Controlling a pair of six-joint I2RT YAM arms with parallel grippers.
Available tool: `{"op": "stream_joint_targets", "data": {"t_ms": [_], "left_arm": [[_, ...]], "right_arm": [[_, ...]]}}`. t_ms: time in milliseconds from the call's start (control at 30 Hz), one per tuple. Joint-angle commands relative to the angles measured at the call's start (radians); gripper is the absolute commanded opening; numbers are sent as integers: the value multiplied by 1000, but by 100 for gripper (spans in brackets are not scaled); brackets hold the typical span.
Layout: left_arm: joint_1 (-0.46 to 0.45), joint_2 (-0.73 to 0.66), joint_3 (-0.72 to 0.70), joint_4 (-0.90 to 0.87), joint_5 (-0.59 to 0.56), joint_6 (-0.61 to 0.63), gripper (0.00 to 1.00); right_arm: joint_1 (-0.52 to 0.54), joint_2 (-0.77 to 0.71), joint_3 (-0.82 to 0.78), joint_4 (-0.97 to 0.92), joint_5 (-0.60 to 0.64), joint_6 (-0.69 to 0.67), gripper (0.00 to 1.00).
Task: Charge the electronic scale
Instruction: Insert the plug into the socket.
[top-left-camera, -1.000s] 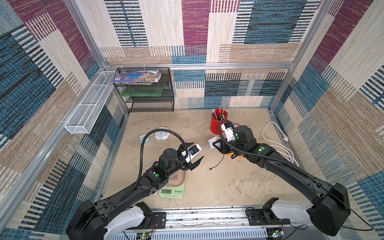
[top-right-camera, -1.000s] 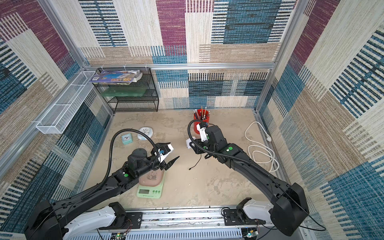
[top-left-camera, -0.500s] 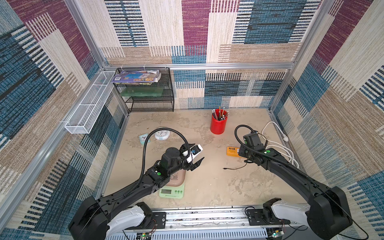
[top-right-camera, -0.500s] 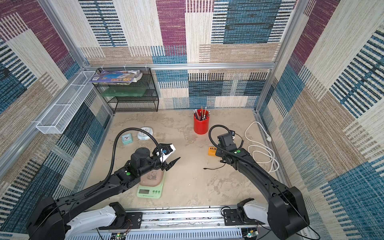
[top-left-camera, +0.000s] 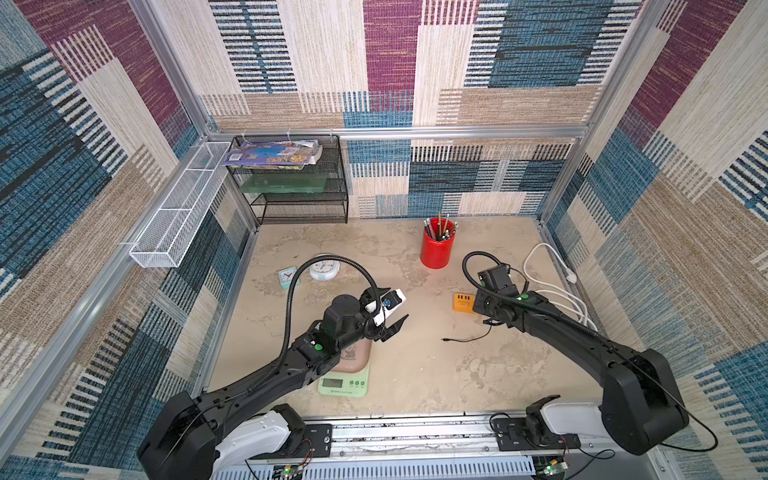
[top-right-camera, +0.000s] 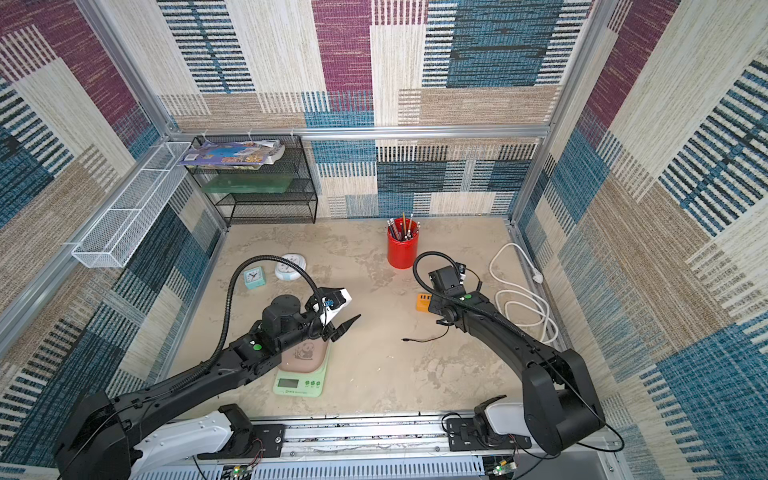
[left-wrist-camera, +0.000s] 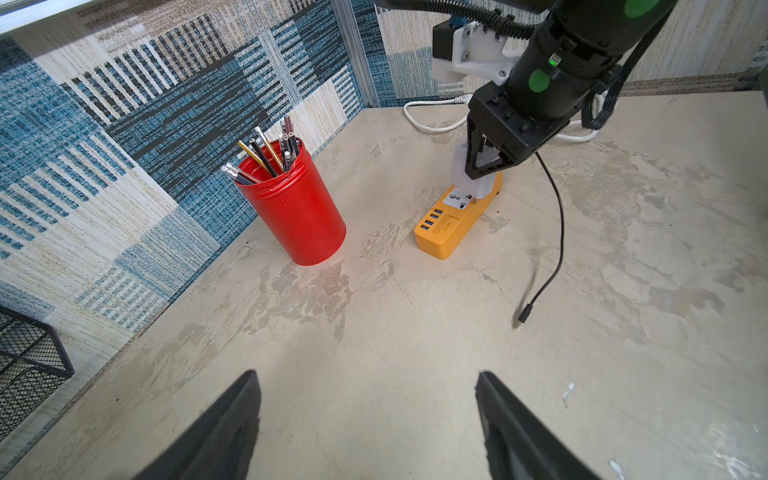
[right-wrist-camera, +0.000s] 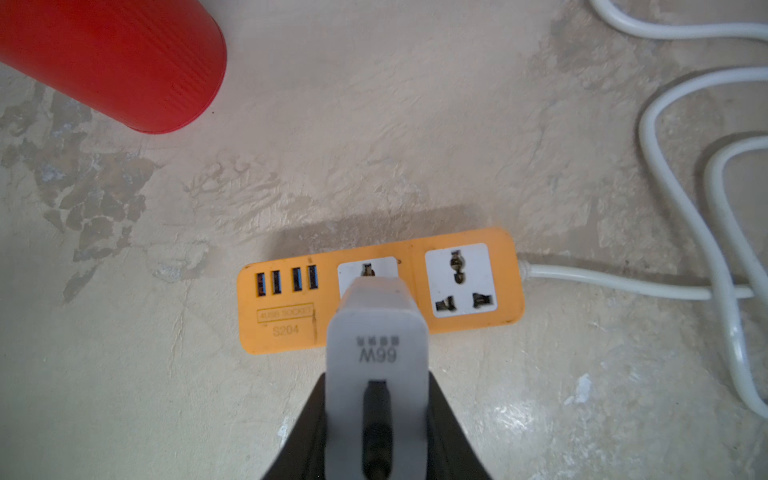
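Mint-green electronic scale (top-left-camera: 345, 388) topped in pink panda print; orange power strip (right-wrist-camera: 286, 332) with 4 blue ports (right-wrist-camera: 296, 279); white charger (right-wrist-camera: 376, 328), black cable (left-wrist-camera: 562, 232); red ribbed pencil cup (left-wrist-camera: 295, 216); blue, maroon and beige striped patchwork walls (top-left-camera: 415, 62).

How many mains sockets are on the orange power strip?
2 sockets on the flat orange power strip. One, next to the blue USB ports, is under the white charger brick held in the right gripper. The other, at the white cord end, is free. None seem hidden.
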Motion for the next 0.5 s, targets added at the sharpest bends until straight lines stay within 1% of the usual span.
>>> {"op": "stream_joint_targets", "data": {"t_ms": [0, 233, 467], "left_arm": [[0, -1, 6, -6, 8, -18, 82], [1, -13, 2, -12, 4, -11, 82], [1, -15, 4, -17, -2, -6, 82]], "right_arm": [[13, 22, 25, 29, 49, 14, 8], [21, 56, 58, 15, 98, 3, 8], [5, 81, 49, 35, 68, -8, 8]]}}
